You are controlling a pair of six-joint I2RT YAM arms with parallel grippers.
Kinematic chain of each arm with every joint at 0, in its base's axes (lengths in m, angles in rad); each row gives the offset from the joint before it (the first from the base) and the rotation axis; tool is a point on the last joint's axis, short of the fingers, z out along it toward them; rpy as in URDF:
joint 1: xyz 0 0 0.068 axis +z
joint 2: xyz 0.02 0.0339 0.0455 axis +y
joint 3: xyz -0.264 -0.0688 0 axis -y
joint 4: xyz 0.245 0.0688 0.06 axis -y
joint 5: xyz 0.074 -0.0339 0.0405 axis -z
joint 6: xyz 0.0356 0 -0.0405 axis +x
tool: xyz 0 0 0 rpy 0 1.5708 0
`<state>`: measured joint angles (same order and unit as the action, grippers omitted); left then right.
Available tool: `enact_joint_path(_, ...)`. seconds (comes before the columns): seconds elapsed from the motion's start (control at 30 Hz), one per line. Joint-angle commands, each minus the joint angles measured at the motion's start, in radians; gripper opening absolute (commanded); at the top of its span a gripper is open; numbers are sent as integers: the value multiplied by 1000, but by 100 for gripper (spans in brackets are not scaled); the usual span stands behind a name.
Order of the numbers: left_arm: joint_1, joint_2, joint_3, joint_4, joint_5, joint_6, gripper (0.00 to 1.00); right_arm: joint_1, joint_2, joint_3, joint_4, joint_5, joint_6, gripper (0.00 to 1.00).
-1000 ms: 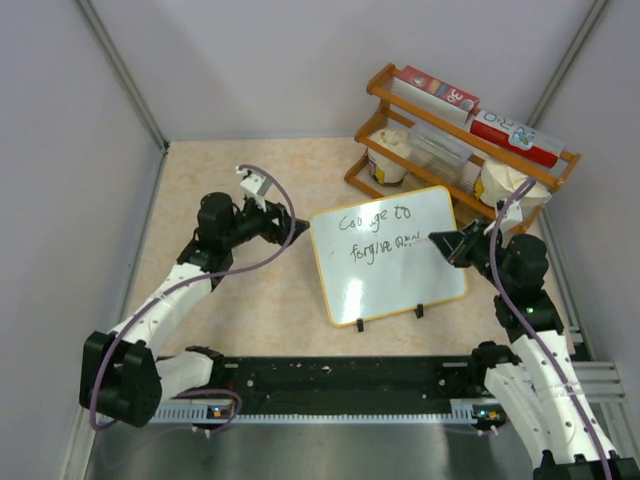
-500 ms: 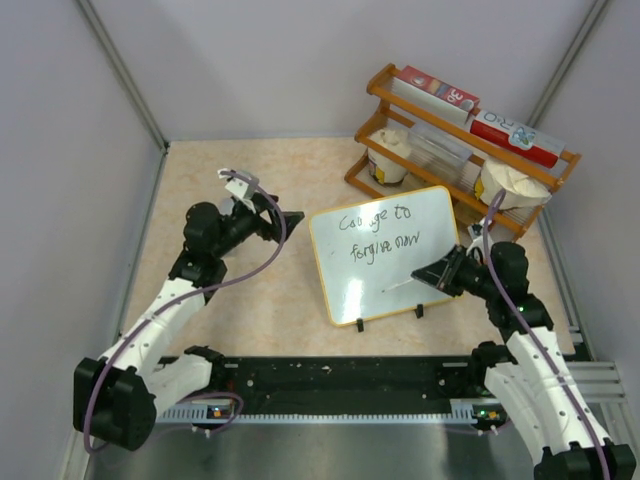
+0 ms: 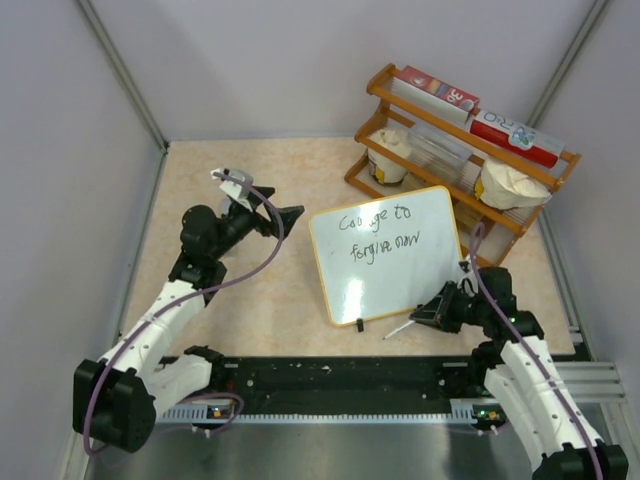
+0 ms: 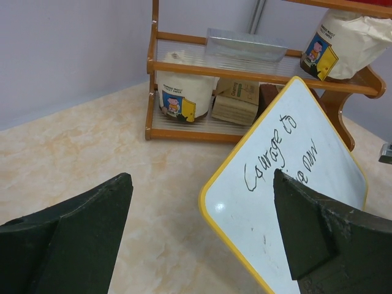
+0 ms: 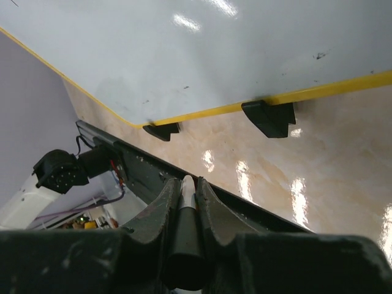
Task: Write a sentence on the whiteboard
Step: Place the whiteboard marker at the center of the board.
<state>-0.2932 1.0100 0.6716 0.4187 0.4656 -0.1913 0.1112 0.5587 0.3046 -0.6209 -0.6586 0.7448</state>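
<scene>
Black lettering: the sentence point(image 3: 378, 232) is read as "Courage to" over "forgive now", in two short lines on the far half of the whiteboard point(image 3: 400, 285); the near half is bare.
Whiteboard: it is propped at a slant on two black feet point(image 3: 420, 312) on the worktop point(image 3: 260, 290), right of centre and just near of the wooden rack point(image 3: 460, 140).
Right pincer point(image 3: 425, 317): it is closed tight on the marker point(image 3: 398, 329), which is gripped along the jaws with its tip aimed near and left. It is found low by the board's near edge, beside the right foot, with the tip clear of the white surface.
Left pincer point(image 3: 288, 216): it is spread fully wide and nothing is held. It hangs just left of the board's far-left corner, apart from the rim.
Step in hand: the writing is judged finished or paused, since the tip is off the board and both lines look whole.
Next move: if more is to be written, the tip must be carried over the bare near half and lowered lightly. Otherwise the marker is to be laid on the worktop, clear of the feet so the board is not knocked.
</scene>
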Motion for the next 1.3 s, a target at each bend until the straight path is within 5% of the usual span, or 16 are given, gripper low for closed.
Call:
enact_joint_path(0.0,2,2,-6,89,-13,-22,99,2,-19,-16,-42,11,-8,0)
enact_joint_path(0.37,2,18,0,94,-39,-36,99,2,-48,-7,-76,102,-22,27)
enact_joint_path(0.6,2,27,-1,97,-41,-46,99,2,-112,33,-99,174,2,71)
enact_joint_path(0.8,2,56,0,101,-70,-62,99,2,-161,77,-73,201,11,95)
enact_joint_path(1.27,3,159,74,-85,-172,-28,99,4,93,270,184,355,-146,99)
